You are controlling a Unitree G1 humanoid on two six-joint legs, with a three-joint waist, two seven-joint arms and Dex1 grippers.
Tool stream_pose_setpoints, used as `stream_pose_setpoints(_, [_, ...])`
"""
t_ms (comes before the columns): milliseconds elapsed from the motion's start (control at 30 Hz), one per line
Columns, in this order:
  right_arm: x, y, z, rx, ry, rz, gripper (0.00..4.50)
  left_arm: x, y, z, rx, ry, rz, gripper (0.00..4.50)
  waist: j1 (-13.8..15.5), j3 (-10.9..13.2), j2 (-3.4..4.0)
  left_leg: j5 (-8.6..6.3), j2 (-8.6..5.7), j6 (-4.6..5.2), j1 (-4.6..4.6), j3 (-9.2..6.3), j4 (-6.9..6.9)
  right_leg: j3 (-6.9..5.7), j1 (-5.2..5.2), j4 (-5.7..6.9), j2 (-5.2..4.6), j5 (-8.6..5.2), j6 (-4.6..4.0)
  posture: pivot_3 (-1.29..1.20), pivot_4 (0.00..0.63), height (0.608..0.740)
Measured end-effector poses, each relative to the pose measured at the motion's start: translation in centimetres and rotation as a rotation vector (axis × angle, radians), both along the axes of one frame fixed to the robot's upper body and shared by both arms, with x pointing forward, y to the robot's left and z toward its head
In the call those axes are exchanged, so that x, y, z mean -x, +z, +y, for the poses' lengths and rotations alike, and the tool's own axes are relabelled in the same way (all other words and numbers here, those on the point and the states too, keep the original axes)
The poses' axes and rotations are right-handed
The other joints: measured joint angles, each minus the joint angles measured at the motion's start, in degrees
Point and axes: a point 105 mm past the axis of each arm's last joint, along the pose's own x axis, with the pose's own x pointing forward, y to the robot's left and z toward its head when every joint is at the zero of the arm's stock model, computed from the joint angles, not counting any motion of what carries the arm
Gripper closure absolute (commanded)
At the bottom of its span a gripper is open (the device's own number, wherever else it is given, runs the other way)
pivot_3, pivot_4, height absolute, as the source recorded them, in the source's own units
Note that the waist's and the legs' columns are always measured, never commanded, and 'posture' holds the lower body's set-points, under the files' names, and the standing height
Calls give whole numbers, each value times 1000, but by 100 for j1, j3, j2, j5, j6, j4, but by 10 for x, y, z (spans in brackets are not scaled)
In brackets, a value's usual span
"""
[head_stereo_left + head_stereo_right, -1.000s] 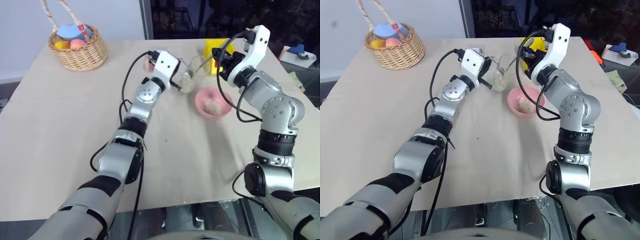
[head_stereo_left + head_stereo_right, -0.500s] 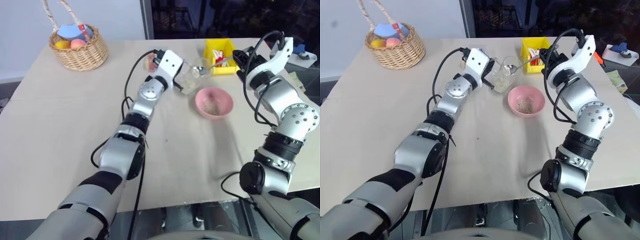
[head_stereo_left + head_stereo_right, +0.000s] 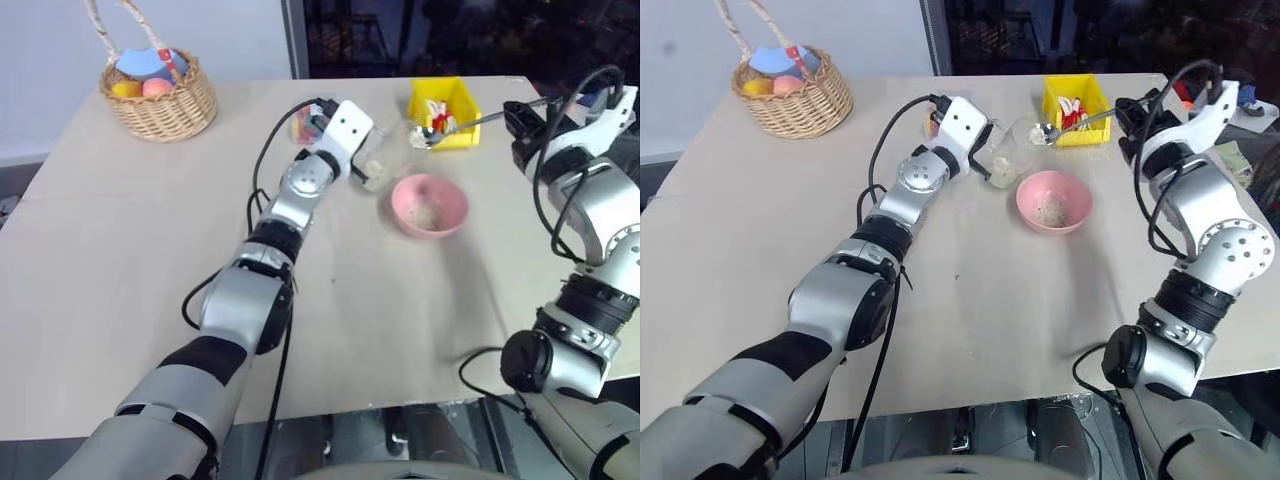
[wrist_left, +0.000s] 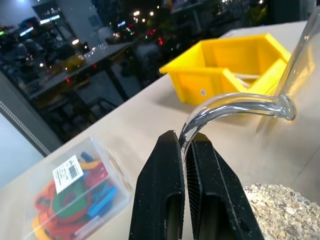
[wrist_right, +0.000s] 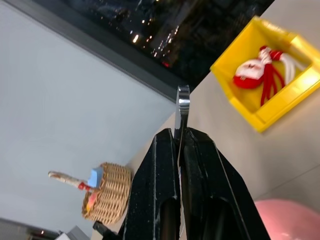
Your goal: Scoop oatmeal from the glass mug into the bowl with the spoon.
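Observation:
My left gripper (image 4: 186, 140) is shut on the curved clear handle of the glass mug (image 3: 388, 158), which leans toward the right with pale oatmeal (image 4: 282, 212) inside. The pink bowl (image 3: 450, 215) sits just right of the mug and has a small heap of flakes at its middle. At the table's far right, my right gripper (image 5: 179, 132) is shut on the thin handle of the silver spoon (image 3: 470, 123). The spoon lies about level, reaching left, and its small oval end (image 3: 1045, 131) hovers by the mug's mouth, behind the bowl.
A yellow bin (image 3: 462, 100) with red and white items stands behind the bowl. A clear box of coloured pieces (image 4: 80, 200) sits by the left hand. At the far left corner stands a wicker basket (image 3: 157, 100). The table's right edge is near the right arm.
My right arm has swung out to the right and its wrist has rolled, carrying the spoon out of the mug so that its end is now by the mug's mouth. The left gripper has kept the mug in place.

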Motion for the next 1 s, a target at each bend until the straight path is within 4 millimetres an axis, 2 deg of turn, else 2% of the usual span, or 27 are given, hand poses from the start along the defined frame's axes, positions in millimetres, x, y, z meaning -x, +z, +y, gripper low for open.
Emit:
stream_pose_setpoints(233, [13,5,-15,0,-37,-12,4500,-2,0,8,-12,29,3,4450,-1,0,0,0,0,0,2,1,0,3,0,-16,0,0,0,0,150,740])
stream_pose_setpoints(300, [17,4,-20,55,-55,-15,4500,-4,1,14,-15,47,0,4450,-2,0,0,0,0,1,1,1,0,3,0,-17,0,0,0,0,150,740])
stream_pose_setpoints(433, [20,-6,-14,217,-49,-9,4500,-6,3,27,-20,84,-6,4450,-6,0,0,-1,1,1,3,3,0,6,0,-17,0,0,0,0,150,740])
stream_pose_setpoints(633, [13,-20,14,536,22,-37,4500,-8,12,39,-12,115,-18,4450,-4,0,0,-1,0,1,3,0,1,8,-1,-15,1,0,0,0,150,740])
stream_pose_setpoints(667, [13,-21,21,716,28,-77,4500,-6,18,41,3,114,-36,4450,4,2,3,-1,-3,2,1,0,2,8,-2,-18,-1,-1,2,0,150,740])
stream_pose_setpoints(700, [14,-22,26,793,43,-103,4500,-6,20,43,12,117,-43,4450,6,2,3,-1,-2,3,-1,-2,1,5,-1,-22,0,-1,2,0,150,740])
stream_pose_setpoints(767, [18,-24,39,1083,67,-209,4500,-4,23,46,31,126,-50,4450,8,2,4,-3,-4,5,-3,-4,0,5,-1,-28,-1,-4,7,0,150,740])
stream_pose_setpoints(833, [22,-27,49,1261,100,-299,4500,-4,19,49,44,132,-39,4450,8,3,1,-3,-4,5,-7,-5,0,1,-1,-35,0,-5,9,0,150,740])
stream_pose_setpoints(900, [26,-32,61,1363,144,-395,4500,-1,13,51,48,135,-25,4450,9,5,-1,-3,-5,5,-8,-5,2,0,0,-35,0,-5,10,0,150,740])
stream_pose_setpoints(967, [29,-30,67,1351,164,-440,4500,0,11,52,51,137,-19,4450,15,5,-2,-2,-5,4,-8,-6,6,-2,0,-32,0,-4,9,0,150,740])
stream_pose_setpoints(1000, [31,-16,72,1150,157,-468,4500,2,10,54,71,136,-20,4450,15,6,-5,-1,-3,3,-7,-8,8,-6,2,-31,1,-4,9,0,150,740])
